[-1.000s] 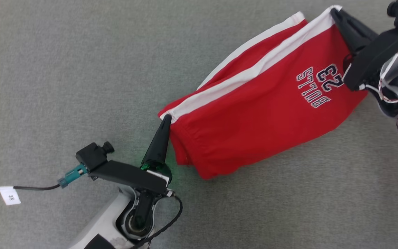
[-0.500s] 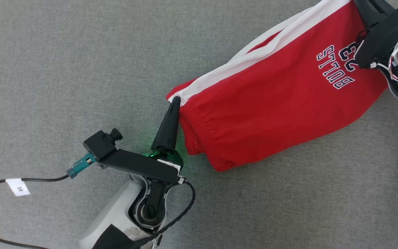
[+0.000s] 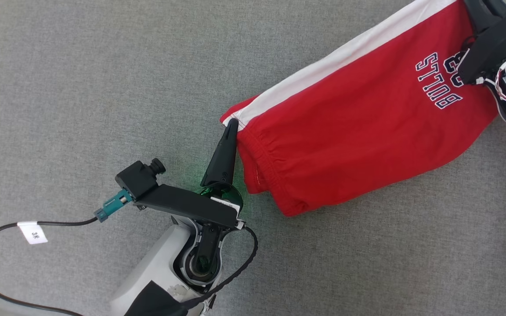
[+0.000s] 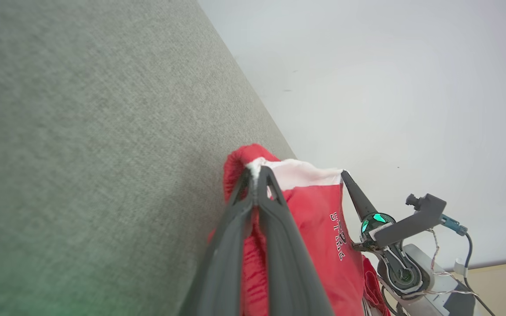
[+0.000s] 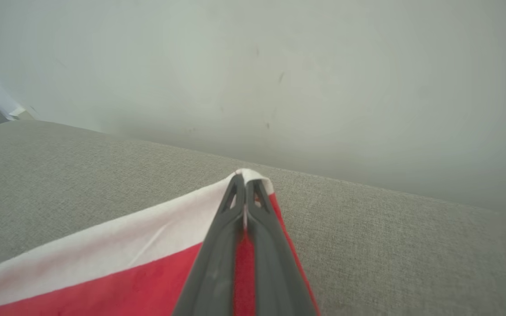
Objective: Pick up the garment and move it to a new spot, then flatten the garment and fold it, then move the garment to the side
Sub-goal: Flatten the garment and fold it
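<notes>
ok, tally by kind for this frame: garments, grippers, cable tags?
Red Bulls shorts: 1
Grippers: 2 (left gripper, right gripper, each shut on a corner of the shorts)
White cable tag: 1
Total: 4

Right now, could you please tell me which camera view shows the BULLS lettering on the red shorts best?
The head view: the BULLS lettering lies large and whole on the red shorts, upside down. The left wrist view catches it small and foreshortened. The right wrist view offers the shorts' red cloth and white stripe.
</notes>
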### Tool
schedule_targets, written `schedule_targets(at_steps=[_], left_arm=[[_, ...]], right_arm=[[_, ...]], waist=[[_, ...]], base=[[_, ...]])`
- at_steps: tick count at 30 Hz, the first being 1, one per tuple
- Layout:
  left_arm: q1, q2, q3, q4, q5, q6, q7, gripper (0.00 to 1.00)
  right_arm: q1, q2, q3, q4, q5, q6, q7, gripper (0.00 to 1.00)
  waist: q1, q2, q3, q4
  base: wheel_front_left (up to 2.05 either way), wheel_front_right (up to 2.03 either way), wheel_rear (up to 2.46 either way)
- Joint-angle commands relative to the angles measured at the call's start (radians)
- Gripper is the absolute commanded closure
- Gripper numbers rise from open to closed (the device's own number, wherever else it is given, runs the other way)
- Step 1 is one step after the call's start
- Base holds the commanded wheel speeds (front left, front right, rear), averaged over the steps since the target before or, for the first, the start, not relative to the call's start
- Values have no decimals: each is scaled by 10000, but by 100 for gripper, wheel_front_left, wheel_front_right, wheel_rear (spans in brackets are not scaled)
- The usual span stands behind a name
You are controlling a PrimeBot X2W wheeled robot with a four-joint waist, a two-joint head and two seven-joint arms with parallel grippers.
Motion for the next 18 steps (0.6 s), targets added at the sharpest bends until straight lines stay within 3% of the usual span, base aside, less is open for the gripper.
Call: schedule_targets(at_steps=[1,2,3,5,6,7,8,9,14,18], left_arm=[[985,827,160,998,70,467,44,100],[1016,843,152,986,118,506,40,100],[1034,857,148,959,140,556,39,100],[1054,862,181,925,148,573,37,100],[1050,881,205,909,217,592,34,94],[1062,884,224,888,250,623,32,65],[1070,883,247,863,304,648,30,51],[1081,883,269,834,354,675,29,2],[1219,749,254,590,754,813,42,0],[1358,973,438,283,1108,1007,37,0]], right_arm=[[133,56,28,56,12,-4,-83,100],[163,84,29,99,29,-4,-95,100],[192,106,30,135,33,-4,-112,91],[241,155,33,194,35,-4,-156,50],[248,192,34,210,45,-4,-180,25],[268,228,30,223,41,-4,-181,0],[309,271,29,234,50,-4,-198,0],[341,298,31,245,62,-4,-207,0],[392,415,-5,71,-74,-4,-272,0],[654,393,-555,-397,-395,-4,-271,0]], waist=[[0,0,-8,25],[0,0,-14,36],[0,0,-23,43],[0,0,-58,46],[0,0,-86,38],[0,0,-116,23],[0,0,-156,0],[0,0,-195,-25],[0,0,-482,-230],[0,0,-786,-433]], base=[[0,0,0],[0,0,0],[0,0,0],[0,0,0],[0,0,0],[0,0,0],[0,0,0],[0,0,0],[0,0,0],[0,0,0]])
